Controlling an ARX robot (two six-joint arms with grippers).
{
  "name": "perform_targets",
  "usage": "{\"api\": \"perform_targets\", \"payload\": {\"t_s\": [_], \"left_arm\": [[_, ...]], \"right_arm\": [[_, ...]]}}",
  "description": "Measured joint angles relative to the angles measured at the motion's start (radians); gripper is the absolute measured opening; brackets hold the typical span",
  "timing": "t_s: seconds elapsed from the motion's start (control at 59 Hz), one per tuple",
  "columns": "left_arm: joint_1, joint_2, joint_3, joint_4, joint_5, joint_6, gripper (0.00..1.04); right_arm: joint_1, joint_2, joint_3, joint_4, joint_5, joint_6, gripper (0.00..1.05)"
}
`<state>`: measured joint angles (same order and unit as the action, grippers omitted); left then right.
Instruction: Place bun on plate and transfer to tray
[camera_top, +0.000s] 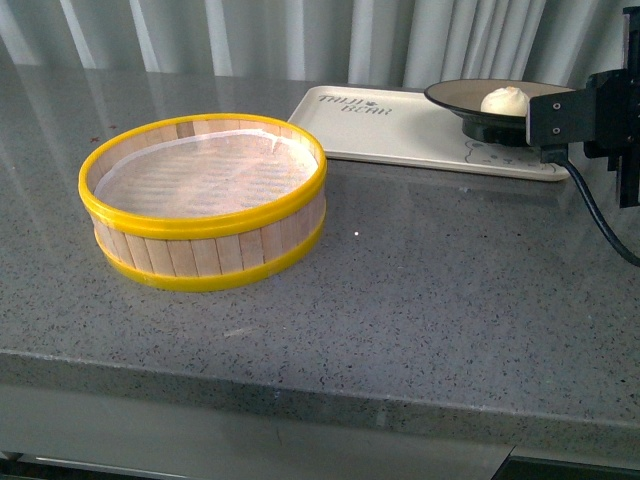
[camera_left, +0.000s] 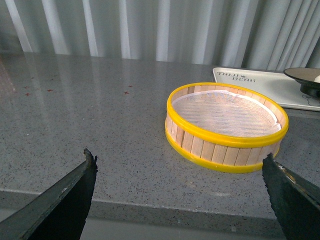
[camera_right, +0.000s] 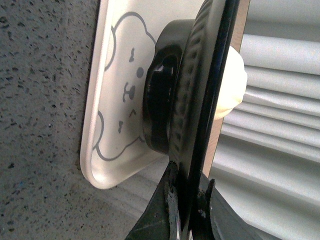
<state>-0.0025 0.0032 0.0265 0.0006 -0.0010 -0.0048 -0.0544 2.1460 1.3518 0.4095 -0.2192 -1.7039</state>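
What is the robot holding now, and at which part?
The right claw grips the plate by its black rim, with the bun on it. The left claw holds nothing.

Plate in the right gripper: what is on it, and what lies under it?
The bun sits on the plate. Under it is the tray; the plate's foot covers part of the bear drawing. Contact with the tray can be seen.

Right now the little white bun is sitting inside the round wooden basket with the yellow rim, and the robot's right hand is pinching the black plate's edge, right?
Not quite. The white pleated bun sits on the black-rimmed plate, not in the yellow-rimmed wooden basket, as the front view shows. The right hand does pinch the plate's edge.
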Motion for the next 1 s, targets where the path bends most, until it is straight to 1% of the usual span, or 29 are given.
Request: {"api": "perform_targets", "payload": {"t_s": [0.186,0.576,0.661,0.711,0.965,0.999], "left_arm": [[0.0,0.0,0.0,0.0,0.0,0.0,0.98],[0.0,0.0,0.0,0.0,0.0,0.0,0.98],[0.0,0.0,0.0,0.0,0.0,0.0,0.98],[0.0,0.0,0.0,0.0,0.0,0.0,0.98],[0.0,0.0,0.0,0.0,0.0,0.0,0.98],[0.0,0.0,0.0,0.0,0.0,0.0,0.98]], "right_arm": [[0.021,0.037,0.039,-0.016,0.008,-0.014,0.03],[0.025,0.04,0.046,-0.01,0.029,-0.021,0.03],[0.027,0.04,0.042,-0.006,0.047,-0.022,0.04],[0.027,0.04,0.038,-0.006,0.051,-0.02,0.1],[0.032,0.037,0.001,0.003,0.058,-0.011,0.51],[0.033,0.035,-0.001,0.003,0.058,-0.01,0.54]]}}
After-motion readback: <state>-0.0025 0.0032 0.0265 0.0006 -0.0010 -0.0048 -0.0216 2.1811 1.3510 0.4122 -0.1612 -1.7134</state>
